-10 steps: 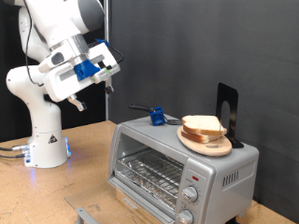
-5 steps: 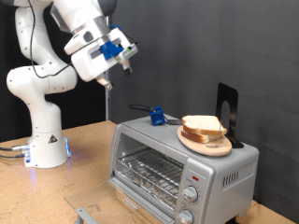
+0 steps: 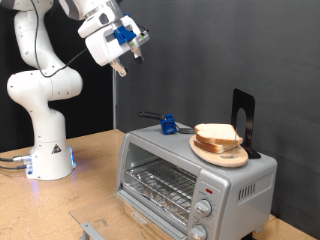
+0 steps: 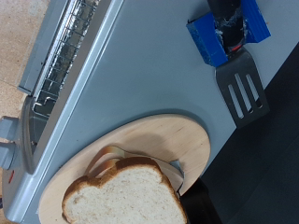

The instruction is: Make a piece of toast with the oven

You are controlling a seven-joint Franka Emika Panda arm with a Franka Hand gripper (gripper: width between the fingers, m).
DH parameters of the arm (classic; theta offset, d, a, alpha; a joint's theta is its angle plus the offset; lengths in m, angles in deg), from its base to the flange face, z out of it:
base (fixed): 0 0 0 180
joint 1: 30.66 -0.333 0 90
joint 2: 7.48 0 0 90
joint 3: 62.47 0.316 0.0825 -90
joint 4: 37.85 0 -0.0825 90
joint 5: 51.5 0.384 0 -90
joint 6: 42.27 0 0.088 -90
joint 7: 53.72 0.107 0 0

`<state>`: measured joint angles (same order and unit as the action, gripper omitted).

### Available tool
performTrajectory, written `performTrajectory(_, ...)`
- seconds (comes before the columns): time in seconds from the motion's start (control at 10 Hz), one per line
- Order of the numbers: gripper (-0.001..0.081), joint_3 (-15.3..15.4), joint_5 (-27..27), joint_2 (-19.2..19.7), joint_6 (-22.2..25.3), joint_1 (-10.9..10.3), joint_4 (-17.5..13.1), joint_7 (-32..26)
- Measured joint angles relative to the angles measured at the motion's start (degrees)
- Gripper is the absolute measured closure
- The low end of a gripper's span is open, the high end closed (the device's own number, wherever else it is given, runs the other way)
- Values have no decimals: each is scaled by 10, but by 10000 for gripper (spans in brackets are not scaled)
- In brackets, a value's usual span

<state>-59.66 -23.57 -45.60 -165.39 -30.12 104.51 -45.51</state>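
1. The gripper [image 3: 124, 68] hangs high in the upper left of the exterior view, well apart from everything on the oven [image 3: 190, 170]; nothing sits between its jaws, and they are spread wide open, though the wrist view does not show them
2. Two slices of bread lie stacked on a round wooden plate [image 3: 222, 152] on top of the oven, toward the right of the exterior view – pale face up, crust showing around the edge. The wrist view looks down on the same slices [image 4: 121, 195]
3. A spatula [image 3: 163, 122] with a blue handle block lies on the oven top just beside the plate, on its left in the exterior view
4. The glass door is folded down open, with the wire rack [image 3: 160, 185] empty behind it, so the bread has not gone in yet
5. Risks, as I judge them: the plate sits close to the back edge of the oven top, so a sideways nudge could slide it off – and a descent aimed between bread and spatula could knock either one
6. The oven stands on a wooden table [image 3: 90, 160]
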Motion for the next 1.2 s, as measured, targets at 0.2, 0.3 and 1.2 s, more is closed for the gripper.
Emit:
performTrajectory(0.2,-2,8,0,0,3,-1,0,2)
performTrajectory(0.3,-2,13,1,0,6,-2,0,2)
performTrajectory(1.2,-2,60,-25,24,-11,-7,1,-59)
